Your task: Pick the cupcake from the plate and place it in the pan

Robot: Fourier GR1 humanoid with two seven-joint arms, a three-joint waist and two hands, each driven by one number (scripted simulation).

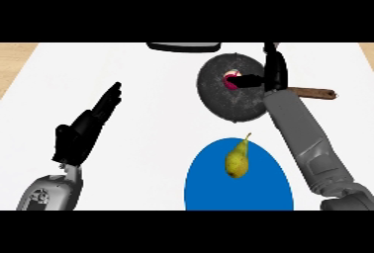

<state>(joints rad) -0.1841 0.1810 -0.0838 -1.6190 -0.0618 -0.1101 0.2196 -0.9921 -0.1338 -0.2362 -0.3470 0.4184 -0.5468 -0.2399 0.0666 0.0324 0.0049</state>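
Observation:
The cupcake (231,79), pink with a white top, lies inside the dark grey round pan (226,101) at the far middle. My right hand (276,74) is over the pan's right rim, fingers straight and pointing away; its thumb reaches left and overlaps the cupcake's right side. The blue plate (211,188) lies near the front edge and carries only a yellow pear (236,160). My left hand (86,129) rests open at the left, fingers up, well away from both.
The pan's brown handle (315,93) sticks out to the right, behind my right forearm (306,143). A dark flat object (183,46) lies at the counter's far edge. White counter top spreads between my left hand and the plate.

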